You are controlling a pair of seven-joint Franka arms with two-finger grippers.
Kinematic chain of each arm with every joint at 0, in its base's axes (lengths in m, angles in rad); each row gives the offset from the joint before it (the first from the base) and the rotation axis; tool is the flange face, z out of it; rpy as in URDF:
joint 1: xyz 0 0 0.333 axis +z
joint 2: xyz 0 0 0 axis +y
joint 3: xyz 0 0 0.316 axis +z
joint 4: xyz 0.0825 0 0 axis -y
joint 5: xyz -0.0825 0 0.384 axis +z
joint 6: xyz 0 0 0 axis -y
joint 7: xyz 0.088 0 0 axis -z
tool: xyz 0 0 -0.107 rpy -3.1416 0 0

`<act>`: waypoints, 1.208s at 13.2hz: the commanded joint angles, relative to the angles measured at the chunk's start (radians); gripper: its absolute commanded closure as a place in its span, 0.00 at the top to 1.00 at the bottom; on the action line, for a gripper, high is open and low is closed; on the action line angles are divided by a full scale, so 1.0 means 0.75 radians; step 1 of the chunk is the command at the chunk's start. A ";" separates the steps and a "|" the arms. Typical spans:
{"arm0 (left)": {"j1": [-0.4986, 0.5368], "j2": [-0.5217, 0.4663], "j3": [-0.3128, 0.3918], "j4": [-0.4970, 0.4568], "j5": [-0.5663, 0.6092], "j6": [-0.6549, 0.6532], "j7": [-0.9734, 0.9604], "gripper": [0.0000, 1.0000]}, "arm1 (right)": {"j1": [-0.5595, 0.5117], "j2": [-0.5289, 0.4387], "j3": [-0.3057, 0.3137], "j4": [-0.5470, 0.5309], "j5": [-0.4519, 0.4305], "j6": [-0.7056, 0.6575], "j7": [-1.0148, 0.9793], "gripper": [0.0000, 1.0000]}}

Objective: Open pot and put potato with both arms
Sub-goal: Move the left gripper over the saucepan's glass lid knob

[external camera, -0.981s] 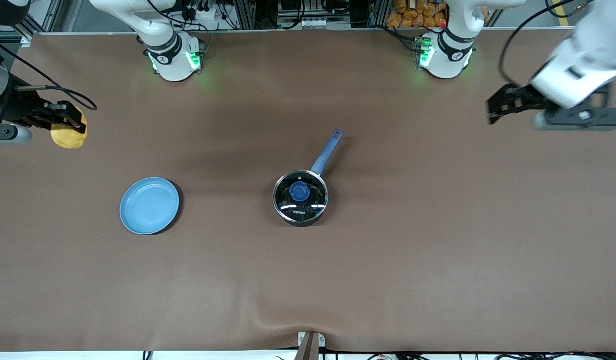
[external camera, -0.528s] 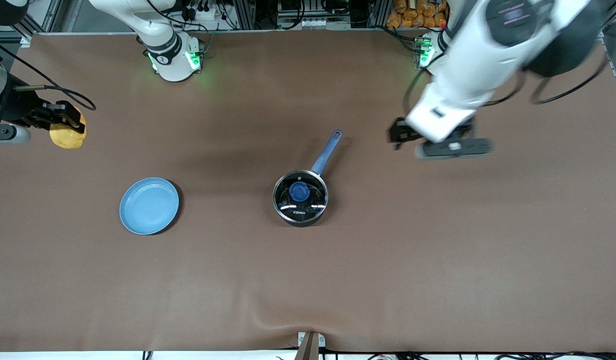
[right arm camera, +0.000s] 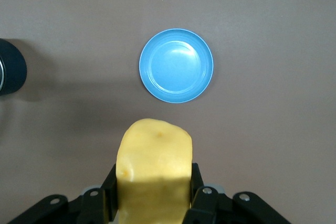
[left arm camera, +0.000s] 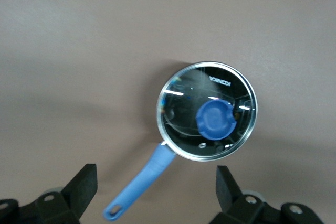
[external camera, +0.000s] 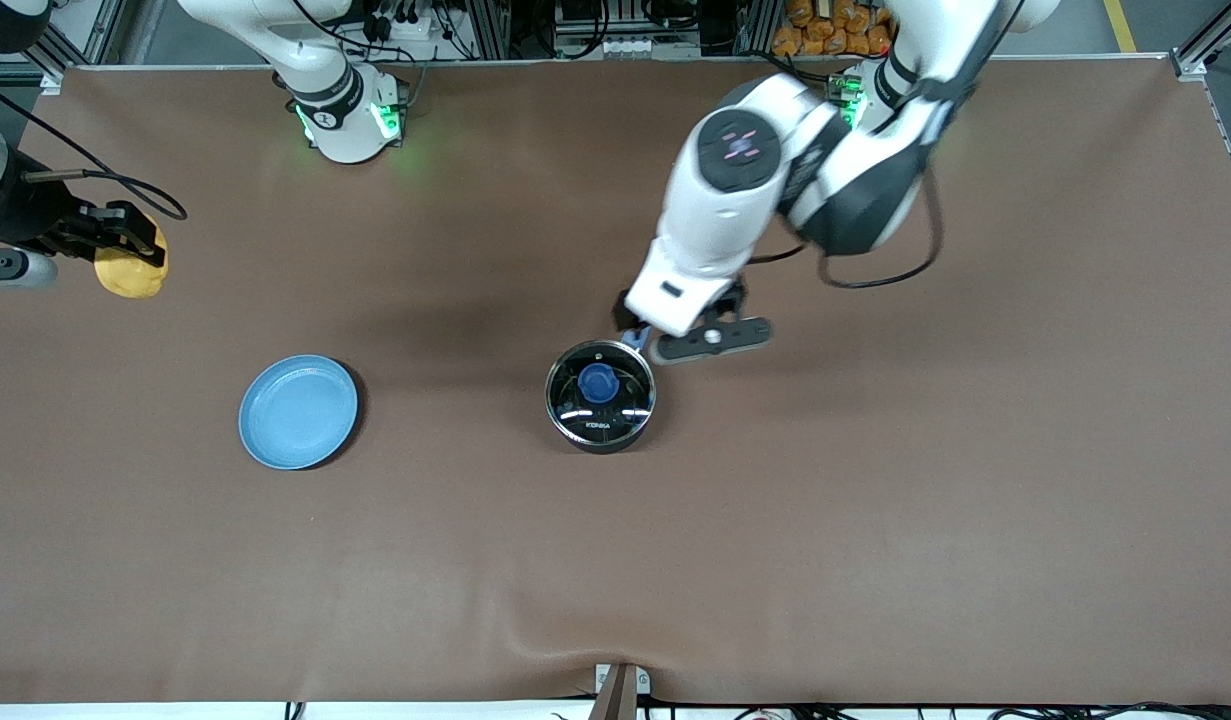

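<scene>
Brown matte cloth covers the whole table (external camera: pixel 875 520), smooth apart from a small pucker at its near edge. At its middle stands the pot (external camera: pixel 600 395), a small round black saucepan under a clear glass lid (left arm camera: pixel 207 109) with a steel rim and a blue knob (left arm camera: pixel 215 120); the lid sits closed on it. Its long blue handle (left arm camera: pixel 140 184) runs away from the front camera, toward the robot bases.

Over that handle hangs the left gripper (left arm camera: pixel 155 192), its black fingers (left arm camera: pixel 83 182) spread wide with the handle between them, touching neither; the knob and lid lie just past the fingertips, uncovered.

Over the right arm's end of the table, well apart from the pot, the right gripper (external camera: pixel 125 238) is clenched on the potato (right arm camera: pixel 155 169), a lumpy yellow-orange oval with a dull skin, held in the air.

On the cloth between that end and the pot lies a flat round glossy blue plate (external camera: pixel 298 411), bare.
</scene>
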 commanded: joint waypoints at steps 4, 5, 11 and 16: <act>-0.350 0.207 0.309 0.155 0.041 0.053 -0.164 1.00 | -0.015 0.019 0.005 0.034 0.021 -0.023 -0.023 0.00; -0.352 0.227 0.305 0.157 0.039 0.093 -0.189 1.00 | -0.015 0.019 0.005 0.036 0.021 -0.023 -0.023 0.00; -0.354 0.327 0.301 0.159 0.039 0.267 -0.376 1.00 | -0.015 0.017 0.005 0.036 0.021 -0.023 -0.023 0.00; -0.354 0.389 0.299 0.190 0.039 0.347 -0.618 1.00 | -0.015 0.019 0.005 0.034 0.021 -0.023 -0.023 0.00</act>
